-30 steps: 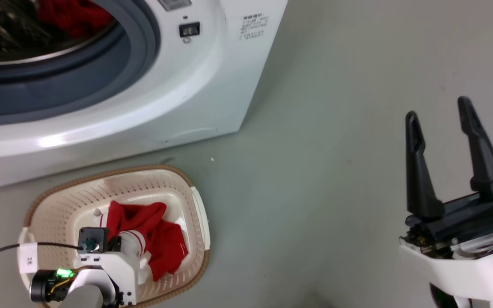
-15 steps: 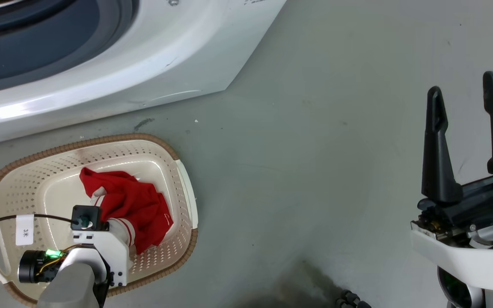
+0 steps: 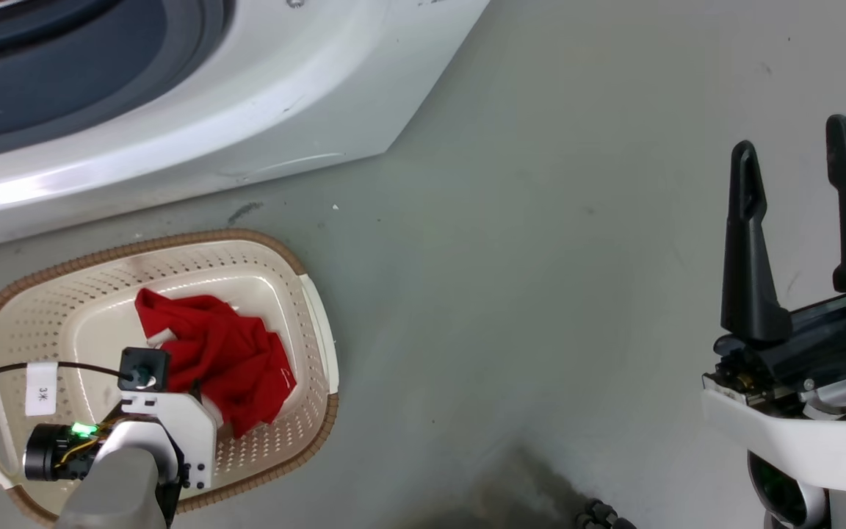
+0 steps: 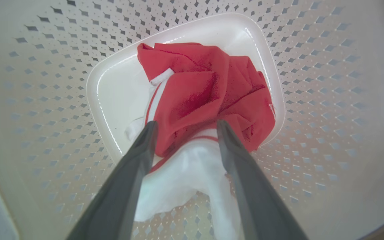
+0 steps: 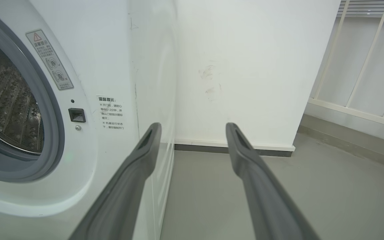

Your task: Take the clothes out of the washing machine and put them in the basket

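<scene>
The cream basket (image 3: 173, 242) sits on the floor in front of the white washing machine (image 3: 247, 110). Red clothes (image 3: 232, 353) with white parts lie crumpled on its bottom. In the left wrist view my left gripper (image 4: 186, 128) hangs open just above the clothes (image 4: 205, 90), its fingers either side of a white part, inside the basket's perforated wall (image 4: 312, 83). In the head view my left wrist (image 3: 166, 426) covers those fingers. My right gripper (image 3: 792, 134) is open and empty over bare floor at the right. The right wrist view has it (image 5: 193, 126) beside the machine's open porthole and steel drum (image 5: 5, 100).
A black cable with a white tag (image 3: 40, 389) runs to my left wrist across the basket's left end. Grey floor (image 3: 540, 257) stretches between basket and right arm. A white wall (image 5: 245, 66) and a slatted panel (image 5: 362, 60) stand behind the machine.
The head camera has tilted down, so the machine's opening slid out of the top. The red garment has sunk flatter onto the basket bottom, and my left wrist has moved down a little.
</scene>
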